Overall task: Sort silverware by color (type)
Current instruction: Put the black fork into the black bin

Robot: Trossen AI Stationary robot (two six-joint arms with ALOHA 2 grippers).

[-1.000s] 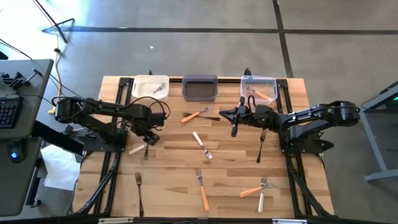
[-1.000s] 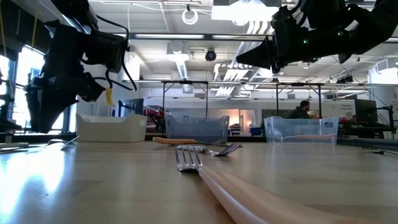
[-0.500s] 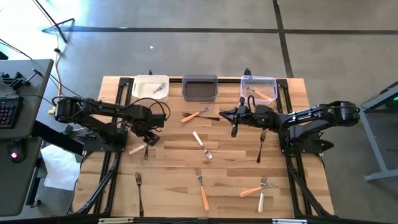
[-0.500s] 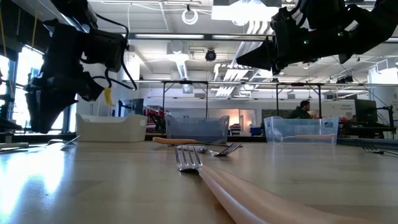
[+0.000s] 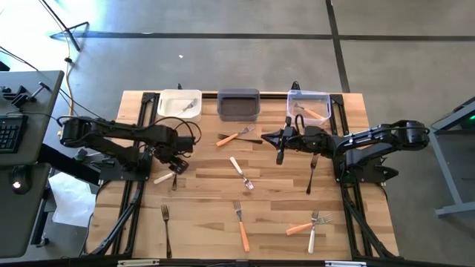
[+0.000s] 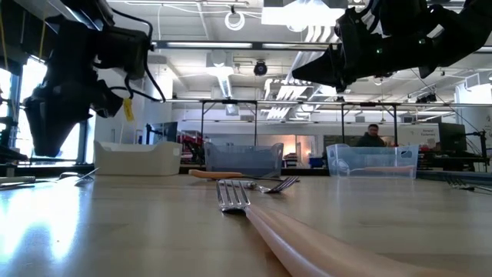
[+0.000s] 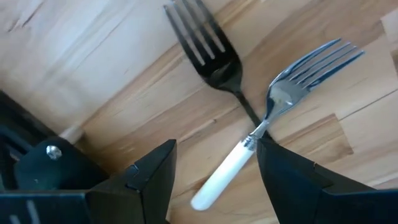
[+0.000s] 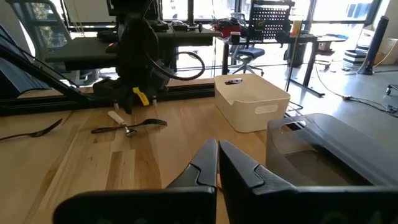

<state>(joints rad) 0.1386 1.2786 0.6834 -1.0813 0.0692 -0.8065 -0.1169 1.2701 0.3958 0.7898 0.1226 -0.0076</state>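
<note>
Sorting of silverware, state of progress: early; most pieces are judged still unsorted on the table [image 5: 208,185].

Near edge, bottom of the high view:
- One all-dark fork [image 5: 166,227] is seen at lower left, lying alone.
- One orange-handled fork [image 5: 241,225] is seen at lower centre.
- A crossed pair is seen at lower right: an orange-handled fork [image 5: 303,227] and a white-handled fork [image 5: 313,234], touching each other.

Middle of the frame:
- A white-handled fork [image 5: 240,172] is seen at centre, lying diagonally.
- A dark fork [image 5: 311,173] is seen right of centre, beneath the right arm.
- A white-handled fork [image 7: 249,160] is lying across a dark fork [image 7: 214,62] at centre left; the two are touching.
- The left gripper [image 7: 214,168] is held just above this pair, fingers spread apart to either side of the white handle, nothing yet gripped.
- An orange-handled fork [image 5: 231,137] and a dark one crossing it are seen just above centre.
- The right gripper [image 5: 265,136] is held over the table beside this pair, fingers pressed together, nothing held.

Far edge, top of the frame:
- White bin [image 5: 179,104], upper left: at least one piece is held in it.
- Grey bin [image 5: 238,104], upper centre: its contents cannot be told.
- Clear bin [image 5: 309,106], upper right: an orange-handled piece is seen inside.
</note>
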